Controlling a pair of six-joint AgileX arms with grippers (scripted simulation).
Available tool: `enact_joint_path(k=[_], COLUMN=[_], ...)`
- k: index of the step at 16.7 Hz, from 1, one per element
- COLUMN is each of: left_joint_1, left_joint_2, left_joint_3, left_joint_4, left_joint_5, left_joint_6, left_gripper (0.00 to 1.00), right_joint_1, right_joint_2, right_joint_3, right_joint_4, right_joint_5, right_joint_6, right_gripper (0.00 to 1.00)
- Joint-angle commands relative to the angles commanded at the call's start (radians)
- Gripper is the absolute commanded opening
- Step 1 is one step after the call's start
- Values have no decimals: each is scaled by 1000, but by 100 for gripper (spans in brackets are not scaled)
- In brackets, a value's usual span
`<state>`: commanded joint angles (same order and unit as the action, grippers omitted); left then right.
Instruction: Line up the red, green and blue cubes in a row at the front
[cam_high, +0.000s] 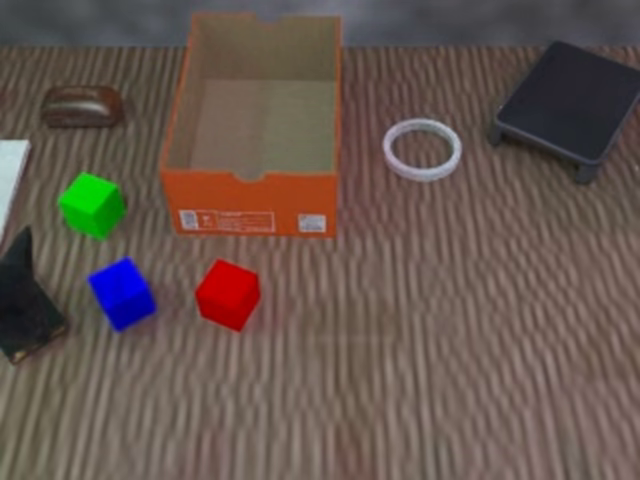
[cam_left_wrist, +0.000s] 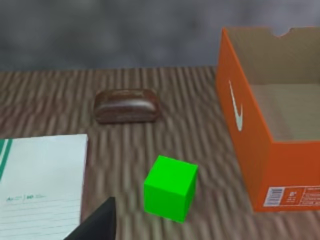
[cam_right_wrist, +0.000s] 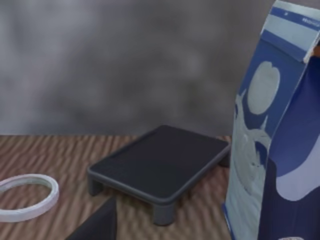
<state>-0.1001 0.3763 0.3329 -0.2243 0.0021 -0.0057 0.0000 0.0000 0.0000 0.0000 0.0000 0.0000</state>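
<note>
Fingers of the left gripper (cam_high: 28, 300) show only as a dark tip at the bottom of its wrist view, so their state cannot be told. Beside the dark shape at the table's left edge sits the blue cube (cam_high: 122, 292), with the red cube (cam_high: 228, 294) further right and the green cube (cam_high: 92, 204) behind, near the orange box (cam_high: 250, 205).

left gripper (cam_high: 22, 300): out of sight in top view. left wrist view: one black pointed finger (cam_left_wrist: 97, 225), matte, plain. right wrist view: same dark finger (cam_right_wrist: 97, 223), no visible markings.
</note>
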Motion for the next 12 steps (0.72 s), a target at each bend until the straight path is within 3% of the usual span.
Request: enact_joint_path(k=[12], left_joint_1=[-262], left_joint_2=[1237], left_joint_3=[871], left_joint_4=[-634], left_joint_5=[2], left_joint_6=[-15], left_gripper=[100], right_joint_1=[0], right_joint_2=[0], right_joint_3=[0], right_joint_4=[0], right_joint_5=[0], right_joint_6=[0], right_gripper=[100])
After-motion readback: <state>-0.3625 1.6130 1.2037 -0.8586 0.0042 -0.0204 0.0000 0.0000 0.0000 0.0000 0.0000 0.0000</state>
